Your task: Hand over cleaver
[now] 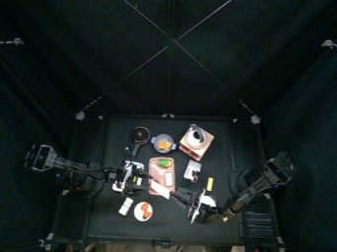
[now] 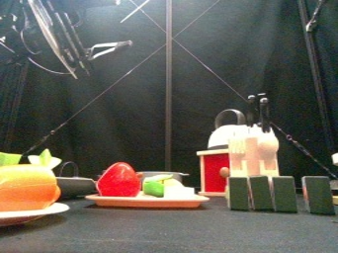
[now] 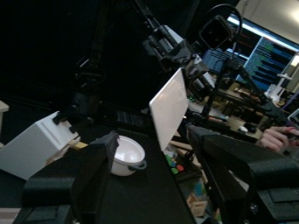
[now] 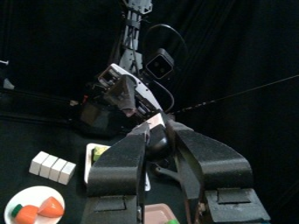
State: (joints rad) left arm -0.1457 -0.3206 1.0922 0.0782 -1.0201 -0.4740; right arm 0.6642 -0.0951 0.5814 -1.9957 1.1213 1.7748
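Pale cleaver (image 3: 170,109) stands gripped in right tool (image 4: 162,134).

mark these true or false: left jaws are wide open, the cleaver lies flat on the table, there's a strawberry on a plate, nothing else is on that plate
1. The left gripper has its jaws wide open. True.
2. The cleaver lies flat on the table. False: it is up in the air, blade upright, held by the right gripper.
3. A red strawberry sits on a plate. True.
4. Nothing else is on that plate. False: a green piece lies right beside the strawberry.
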